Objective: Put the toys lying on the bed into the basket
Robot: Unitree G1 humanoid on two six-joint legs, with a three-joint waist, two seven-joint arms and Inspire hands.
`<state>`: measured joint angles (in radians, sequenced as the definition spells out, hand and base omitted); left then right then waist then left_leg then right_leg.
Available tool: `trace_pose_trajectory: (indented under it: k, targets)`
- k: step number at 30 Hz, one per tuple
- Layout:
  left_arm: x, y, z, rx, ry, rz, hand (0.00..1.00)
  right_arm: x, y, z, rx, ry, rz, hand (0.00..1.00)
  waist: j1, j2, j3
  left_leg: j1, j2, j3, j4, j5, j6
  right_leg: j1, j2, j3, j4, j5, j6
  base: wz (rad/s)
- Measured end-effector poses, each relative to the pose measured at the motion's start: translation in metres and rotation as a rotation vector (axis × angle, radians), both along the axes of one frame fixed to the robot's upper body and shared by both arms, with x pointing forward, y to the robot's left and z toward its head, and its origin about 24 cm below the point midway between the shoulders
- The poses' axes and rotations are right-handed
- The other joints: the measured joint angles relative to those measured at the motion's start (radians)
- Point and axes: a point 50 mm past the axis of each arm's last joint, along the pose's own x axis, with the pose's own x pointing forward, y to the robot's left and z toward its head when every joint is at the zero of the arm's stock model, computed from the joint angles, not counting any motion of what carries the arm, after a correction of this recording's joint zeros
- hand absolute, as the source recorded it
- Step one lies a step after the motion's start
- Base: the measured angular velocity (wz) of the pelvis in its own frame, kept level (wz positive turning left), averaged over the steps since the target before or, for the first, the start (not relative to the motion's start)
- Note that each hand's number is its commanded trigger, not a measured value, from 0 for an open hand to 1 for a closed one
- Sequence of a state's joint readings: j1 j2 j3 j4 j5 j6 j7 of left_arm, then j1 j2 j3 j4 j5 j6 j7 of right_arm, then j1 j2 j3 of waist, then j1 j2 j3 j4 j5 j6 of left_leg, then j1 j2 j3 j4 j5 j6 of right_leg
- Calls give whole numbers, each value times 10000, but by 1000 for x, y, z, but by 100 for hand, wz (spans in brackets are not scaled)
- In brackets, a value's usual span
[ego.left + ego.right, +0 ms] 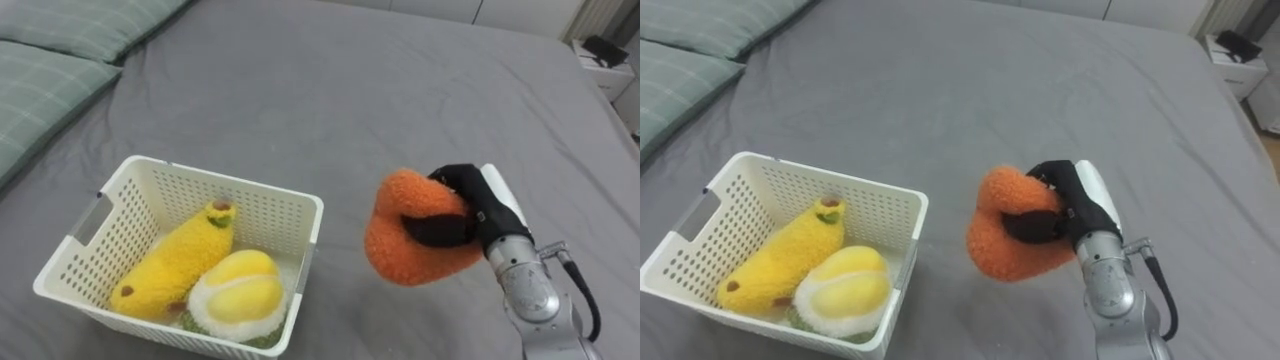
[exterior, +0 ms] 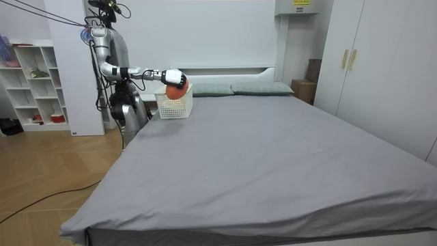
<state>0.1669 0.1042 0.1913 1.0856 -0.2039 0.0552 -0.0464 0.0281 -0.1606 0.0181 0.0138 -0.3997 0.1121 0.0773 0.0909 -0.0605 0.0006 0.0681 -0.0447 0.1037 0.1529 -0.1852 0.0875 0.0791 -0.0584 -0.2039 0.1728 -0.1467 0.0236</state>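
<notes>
Bed: grey sheet (image 1: 350, 90), two green pillows (image 1: 40, 90) at my upper left
Basket: one white basket (image 1: 230, 180) on the sheet
Inside: two plush toys touching, a banana (image 1: 180, 258) and a round yellow-green fruit (image 1: 240, 290)
Right hand (image 1: 470, 205): I see it curled round one orange plush toy (image 1: 405, 250), lifted just right of the basket

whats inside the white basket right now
The white basket holds a yellow banana plush and a round yellow plush with green beneath. Whatever lies under them is hidden. The orange plush is outside, in the right hand.
</notes>
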Motion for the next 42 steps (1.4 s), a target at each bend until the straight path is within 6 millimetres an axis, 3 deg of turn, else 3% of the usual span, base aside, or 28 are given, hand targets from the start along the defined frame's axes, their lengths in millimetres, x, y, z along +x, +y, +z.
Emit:
trace_pose_trajectory:
  k: [8,11,19,30,34,35,36,38,39,40,42]
  targets:
    - [-1,1,0,36,-6,-10,0,3,6,19,179,-740,223,100,48,-19,-12,-56,0,9,-17,1,1,-95,7,42,9,3,5,-1]
    - [5,0,0,24,-118,-153,0,5,11,28,491,-1129,408,100,282,-29,-8,-50,9,32,-8,1,1,-123,23,93,5,3,4,-4]
    - [14,-4,0,-1,-348,-553,0,20,56,66,623,-2404,2505,100,791,-106,32,-137,7,14,-28,2,0,-194,24,30,-30,4,4,1]
    - [25,-10,0,-147,-461,-781,0,17,87,65,837,-2191,3894,100,1463,-63,81,-252,-26,-276,8,7,5,-189,-44,-485,-56,2,8,8]
    - [29,-9,1,-108,-547,-910,0,19,95,70,809,-2371,4212,100,1651,-168,123,-322,-28,-274,-6,13,10,-251,-48,-503,-51,2,9,0]
    - [29,-7,1,-66,-545,-911,0,19,99,71,798,-2429,4365,97,1670,-226,133,-360,-26,-295,-3,14,8,-260,-39,-500,-55,2,8,0]
    - [29,-7,1,-45,-540,-921,0,19,101,72,796,-2446,4433,82,1675,-258,120,-385,-27,-315,-2,14,8,-275,-40,-508,-57,2,8,6]
    - [32,-5,2,14,-580,-979,0,19,106,74,775,-2494,4670,23,1743,-331,130,-398,-30,-347,13,14,9,-280,-42,-558,-65,2,8,4]
    - [33,-5,2,22,-614,-996,0,18,109,73,761,-2461,4784,5,1876,-380,116,-392,-31,-350,13,14,9,-280,-44,-570,-69,2,9,0]
    - [34,-5,2,35,-628,-1013,0,18,111,71,746,-2386,4858,0,2005,-418,118,-388,-33,-360,19,15,10,-278,-48,-589,-73,2,9,0]
    - [37,-5,3,28,-697,-1029,0,18,111,67,720,-2211,4901,0,2181,-460,143,-401,-38,-379,86,16,11,-276,-57,-604,-78,2,9,6]
